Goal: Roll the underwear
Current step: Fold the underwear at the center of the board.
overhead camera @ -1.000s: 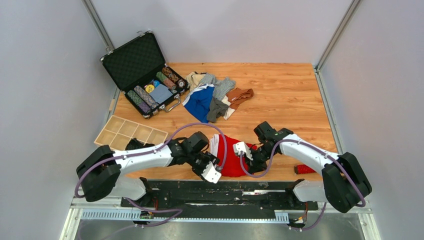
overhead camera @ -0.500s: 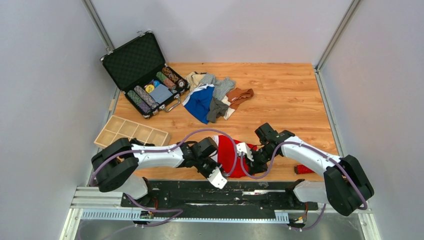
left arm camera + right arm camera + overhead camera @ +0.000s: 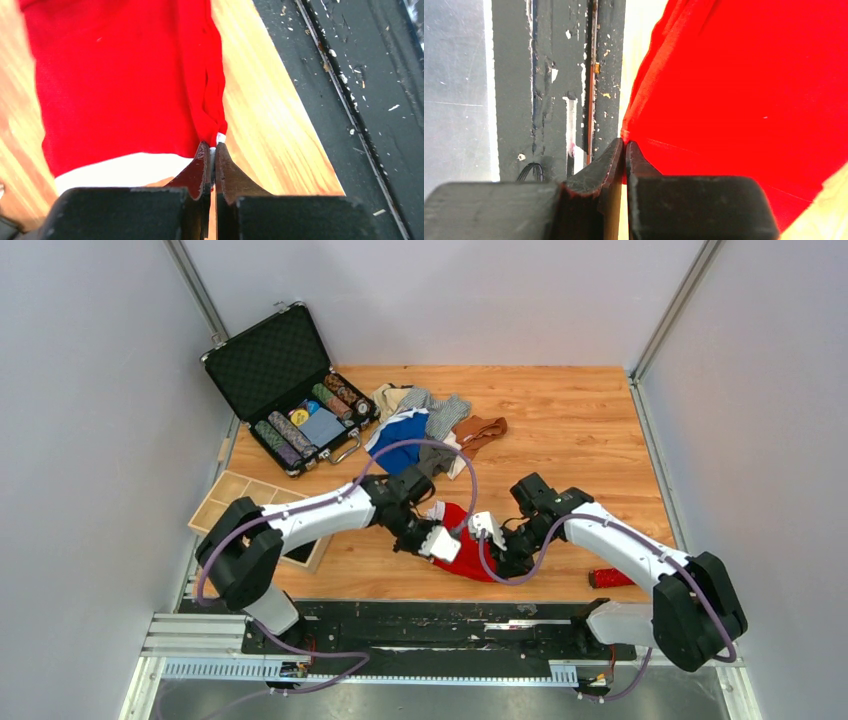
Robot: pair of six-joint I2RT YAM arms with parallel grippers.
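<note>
Limp, bright red cloth underwear (image 3: 470, 562) lies by the table's (image 3: 560, 440) near edge. The left claw (image 3: 210, 147) and right claw (image 3: 625, 144) pinch its corners, likely the best holds.

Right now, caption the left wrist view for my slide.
Left gripper pinching a corner of red underwear on the wooden table.

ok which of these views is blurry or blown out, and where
top external: sharp and evenly lit, only soft shadows. left wrist: table wood looks smeared at the left edge, red underwear is crisp near the left claw. right wrist: the red is oversaturated so its folds barely show, the table wood there washes out pale, and the right claw is dark.
</note>
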